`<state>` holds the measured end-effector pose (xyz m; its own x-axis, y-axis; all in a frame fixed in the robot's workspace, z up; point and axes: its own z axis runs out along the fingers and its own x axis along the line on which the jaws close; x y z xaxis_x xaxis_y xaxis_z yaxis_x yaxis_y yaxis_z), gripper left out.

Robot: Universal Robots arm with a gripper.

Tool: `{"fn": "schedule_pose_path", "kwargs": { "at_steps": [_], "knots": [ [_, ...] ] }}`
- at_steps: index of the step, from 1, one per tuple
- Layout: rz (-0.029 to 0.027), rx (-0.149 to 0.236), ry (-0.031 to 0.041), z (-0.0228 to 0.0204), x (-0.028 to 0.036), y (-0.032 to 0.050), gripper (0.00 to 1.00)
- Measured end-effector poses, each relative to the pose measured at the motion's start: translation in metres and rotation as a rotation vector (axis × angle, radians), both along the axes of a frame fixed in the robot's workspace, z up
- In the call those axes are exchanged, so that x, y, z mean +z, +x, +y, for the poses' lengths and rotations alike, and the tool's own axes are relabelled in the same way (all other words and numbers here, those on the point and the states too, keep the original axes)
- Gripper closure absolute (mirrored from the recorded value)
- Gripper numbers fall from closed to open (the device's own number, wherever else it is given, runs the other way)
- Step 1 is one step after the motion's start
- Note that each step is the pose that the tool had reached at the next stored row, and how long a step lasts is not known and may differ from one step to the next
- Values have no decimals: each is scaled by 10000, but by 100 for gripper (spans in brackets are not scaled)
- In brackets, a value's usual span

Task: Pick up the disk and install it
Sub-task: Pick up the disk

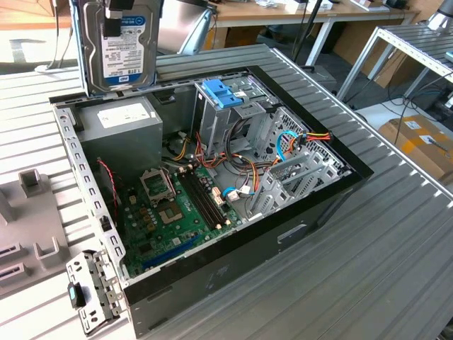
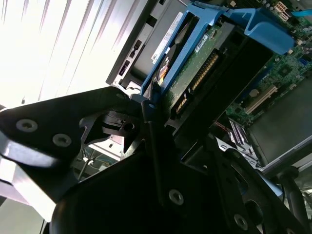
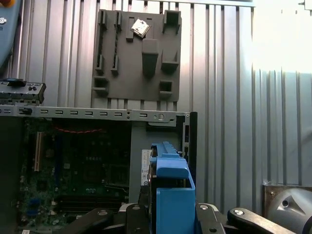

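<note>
The disk point(image 1: 120, 51) hangs upright above the back corner of the open computer case point(image 1: 325, 205), at the exterior view's upper left, label side facing the camera. My gripper point(image 1: 113, 15) is shut on its top edge. In the second wrist view the disk point(image 2: 195, 68) shows its green circuit board and bright blue rail, clamped between the dark fingers point(image 2: 146, 126). The first wrist view looks down the blue rail point(image 3: 171, 187) into the case. A paler blue slotted tray point(image 1: 223, 92) sits on the drive cage inside the case.
Inside the case lie a grey power supply box point(image 1: 117, 127), the green motherboard point(image 1: 170, 209) and bundled cables point(image 1: 297, 142). A grey fixture plate point(image 3: 139, 53) and a loose metal bracket point(image 1: 92, 290) rest on the ribbed table beside the case.
</note>
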<state>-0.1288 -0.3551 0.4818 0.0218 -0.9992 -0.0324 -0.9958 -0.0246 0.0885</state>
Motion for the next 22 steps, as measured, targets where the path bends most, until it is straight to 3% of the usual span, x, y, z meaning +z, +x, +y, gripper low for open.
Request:
{"fn": "schedule_pose_path", "kwargs": {
  "at_steps": [22],
  "knots": [
    [0,0,0,-233,-4,6,64]
  ]
}}
